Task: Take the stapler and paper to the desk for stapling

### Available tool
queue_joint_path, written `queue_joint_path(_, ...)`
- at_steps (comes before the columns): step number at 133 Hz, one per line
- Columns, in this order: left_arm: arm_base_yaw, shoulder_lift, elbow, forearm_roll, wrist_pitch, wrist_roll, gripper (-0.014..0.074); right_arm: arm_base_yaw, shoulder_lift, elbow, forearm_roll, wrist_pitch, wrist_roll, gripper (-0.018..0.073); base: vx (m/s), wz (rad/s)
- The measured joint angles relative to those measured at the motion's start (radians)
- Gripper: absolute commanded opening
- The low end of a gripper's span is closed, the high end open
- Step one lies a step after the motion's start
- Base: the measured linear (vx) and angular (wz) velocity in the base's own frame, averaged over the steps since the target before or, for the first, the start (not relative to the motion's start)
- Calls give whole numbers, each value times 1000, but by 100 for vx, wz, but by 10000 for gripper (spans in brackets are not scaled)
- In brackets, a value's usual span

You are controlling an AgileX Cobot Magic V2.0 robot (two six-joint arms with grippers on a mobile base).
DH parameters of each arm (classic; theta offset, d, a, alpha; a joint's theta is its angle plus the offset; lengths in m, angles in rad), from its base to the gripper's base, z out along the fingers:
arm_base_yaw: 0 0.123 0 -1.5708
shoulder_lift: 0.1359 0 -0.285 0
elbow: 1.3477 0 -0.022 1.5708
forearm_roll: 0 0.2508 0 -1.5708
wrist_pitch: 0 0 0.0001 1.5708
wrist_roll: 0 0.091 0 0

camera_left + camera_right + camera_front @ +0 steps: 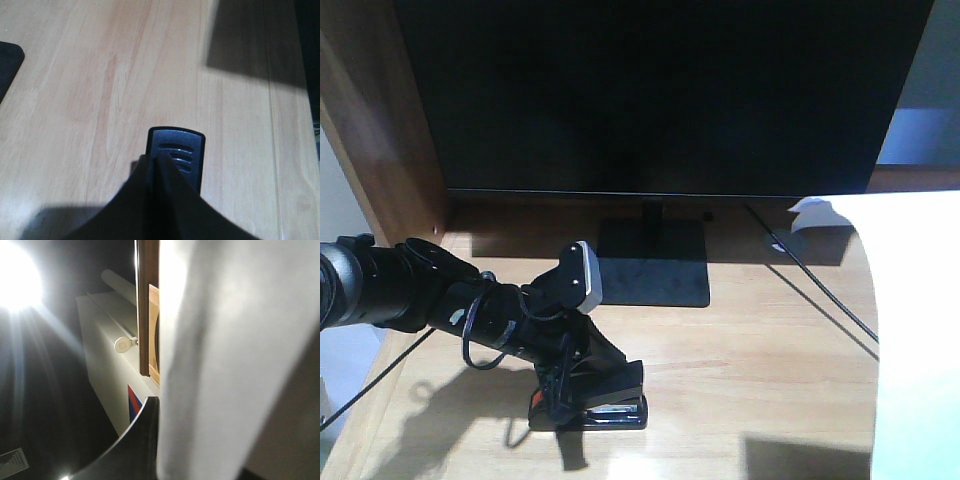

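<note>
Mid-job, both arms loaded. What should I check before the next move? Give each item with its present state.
1. The stapler down on the desk: ok.
2. The left gripper shut on the stapler: ok.
3. The right gripper holding the paper: ok, though only one finger shows against the sheet.
4. The paper lying flat on the desk: not ok, it hangs in the air at the right.
5. Bare wood beside the stapler for the sheet: ok.
6. The cable clear of the landing spot: cannot tell, the paper hides its run.
</note>
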Motion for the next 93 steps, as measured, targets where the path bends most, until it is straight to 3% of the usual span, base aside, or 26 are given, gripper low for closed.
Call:
queue_joint_path(48, 0, 0, 0, 0, 0, 0, -7, 0, 95, 0, 74, 49, -29, -3, 0, 0)
queue_joint_path(93, 0, 0, 0, 0, 0, 0, -6, 0, 452, -50, 52, -189, -29, -3, 0, 0)
